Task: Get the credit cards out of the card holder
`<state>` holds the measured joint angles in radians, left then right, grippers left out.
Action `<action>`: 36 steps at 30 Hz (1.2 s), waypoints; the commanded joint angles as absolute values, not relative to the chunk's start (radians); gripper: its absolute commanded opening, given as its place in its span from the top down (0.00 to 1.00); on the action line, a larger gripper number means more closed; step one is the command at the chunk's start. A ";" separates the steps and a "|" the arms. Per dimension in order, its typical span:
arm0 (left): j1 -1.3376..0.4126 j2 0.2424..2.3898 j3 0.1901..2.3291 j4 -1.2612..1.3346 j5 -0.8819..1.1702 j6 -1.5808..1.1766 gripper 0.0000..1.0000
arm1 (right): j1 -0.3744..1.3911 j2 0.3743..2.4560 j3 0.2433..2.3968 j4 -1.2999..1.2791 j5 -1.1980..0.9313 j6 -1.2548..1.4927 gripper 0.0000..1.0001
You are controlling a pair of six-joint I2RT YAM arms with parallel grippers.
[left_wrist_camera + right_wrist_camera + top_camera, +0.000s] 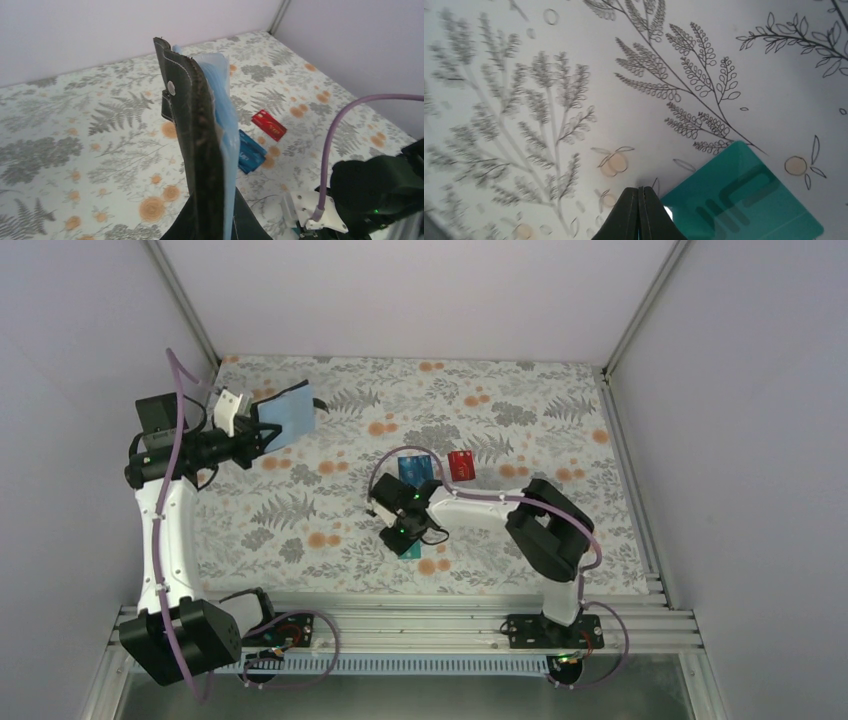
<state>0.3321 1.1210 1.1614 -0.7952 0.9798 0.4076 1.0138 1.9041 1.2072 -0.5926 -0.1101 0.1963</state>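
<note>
Cards [461,465] out, card holder [287,412] aloft

Card holder [200,150] w/ dark rough leather-like outer, metal snap [171,88]; teal card [744,200] glossy smooth plastic

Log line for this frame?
left gripper: shut on card holder, raised | right gripper: shut, at teal card corner | red card, blue card: on table
</note>
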 commanded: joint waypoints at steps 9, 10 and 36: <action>0.326 1.291 0.995 -0.711 1.304 0.231 0.98 | 0.835 1.495 1.171 -0.426 -0.224 0.213 0.85; 0.320 1.357 1.027 -0.769 1.291 0.276 0.98 | 0.812 1.473 1.155 -0.425 -0.204 0.226 0.83; 0.226 1.771 1.327 -0.754 0.733 0.218 0.00 | 0.408 1.147 0.912 -0.316 -0.140 0.277 0.24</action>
